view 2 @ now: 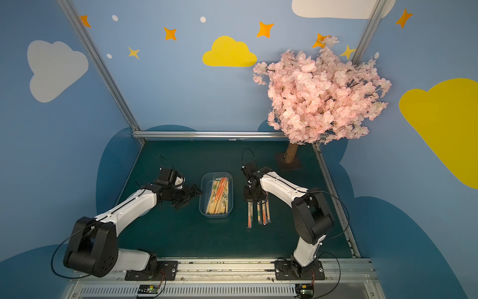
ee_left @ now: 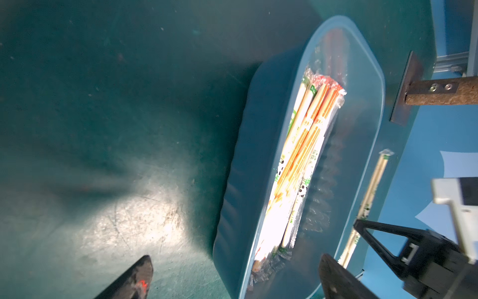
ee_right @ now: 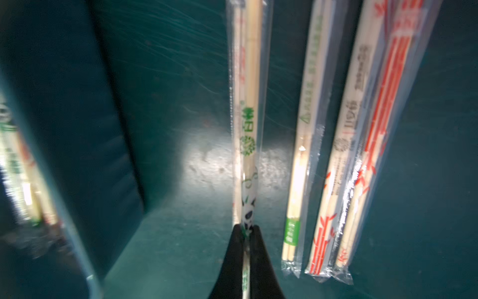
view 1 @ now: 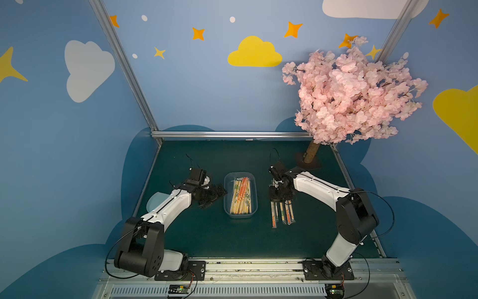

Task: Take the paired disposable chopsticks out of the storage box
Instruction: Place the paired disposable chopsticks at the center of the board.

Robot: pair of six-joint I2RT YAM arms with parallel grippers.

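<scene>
1. Right gripper (ee_right: 245, 229) is pinched tight on the middle of one sleeved pair of chopsticks (ee_right: 248, 155), the panda-printed one, held level and low over the mat (ee_right: 168, 103); whether the pair touches the mat I cannot tell
2. Wide apart and empty, the left gripper (view 1: 214, 198) hangs at 9 o'clock of the box (view 1: 254, 191), just beside its wall
3. In both top views the box sits mid-table with the pile of chopsticks (view 1: 241, 195) lying lengthwise inside; four pairs (ee_right: 344, 145) lie side by side on the mat at 3 o'clock of the box, and the gripped pair is between the one nearest the box and the other three
4. Step in hand, as I judge it: laying this pair down in that row
5. Next move calls for parting the fingers, then lifting clear without dragging the slippery sleeve or nudging its neighbours, before going back to the box for another
</scene>
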